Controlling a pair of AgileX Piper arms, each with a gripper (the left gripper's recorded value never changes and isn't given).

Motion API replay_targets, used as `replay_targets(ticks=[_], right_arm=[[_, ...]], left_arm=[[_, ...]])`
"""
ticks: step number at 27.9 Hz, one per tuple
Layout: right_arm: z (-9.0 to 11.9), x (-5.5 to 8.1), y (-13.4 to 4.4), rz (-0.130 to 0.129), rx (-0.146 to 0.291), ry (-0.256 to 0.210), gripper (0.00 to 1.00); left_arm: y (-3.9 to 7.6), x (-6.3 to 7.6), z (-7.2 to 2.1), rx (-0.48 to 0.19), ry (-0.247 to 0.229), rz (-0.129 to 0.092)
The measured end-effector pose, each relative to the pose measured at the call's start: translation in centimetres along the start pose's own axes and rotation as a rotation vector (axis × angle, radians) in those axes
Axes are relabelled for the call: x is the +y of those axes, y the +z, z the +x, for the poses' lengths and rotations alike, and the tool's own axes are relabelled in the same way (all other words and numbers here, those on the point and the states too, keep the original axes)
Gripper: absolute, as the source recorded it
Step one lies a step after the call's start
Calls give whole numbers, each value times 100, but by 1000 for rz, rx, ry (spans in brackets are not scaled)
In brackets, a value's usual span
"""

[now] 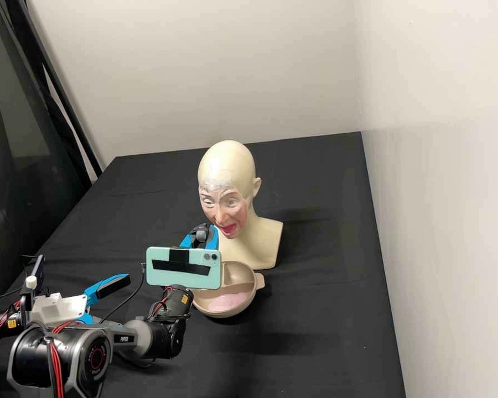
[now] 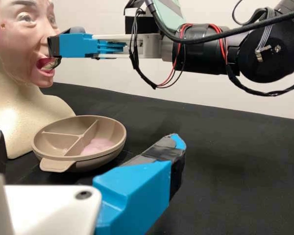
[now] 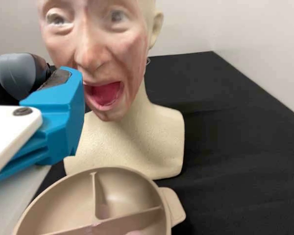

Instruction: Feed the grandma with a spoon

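Got the spoon (image 2: 51, 63) pinched in the right pincer (image 2: 54, 46), tip just at grandma's (image 1: 229, 199) open mouth, 12 o'clock of the bowl (image 1: 253, 276). Best to keep it level, ease in slow, avoid poking lips. Leave the spread left pincer (image 2: 85, 147) parked at 9 o'clock over the tabletop (image 1: 315, 221).
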Motion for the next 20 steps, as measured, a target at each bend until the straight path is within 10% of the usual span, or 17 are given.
replay_targets(ticks=[5,10,20], right_arm=[[-83,27,72,57,50,66,0],[-132,-29,142,59,31,52,0],[-140,-34,148,58,28,49,0]], left_arm=[[0,0,0,0,0,0],[0,0,0,0,0,0],[67,5,-48,61,89,76]])
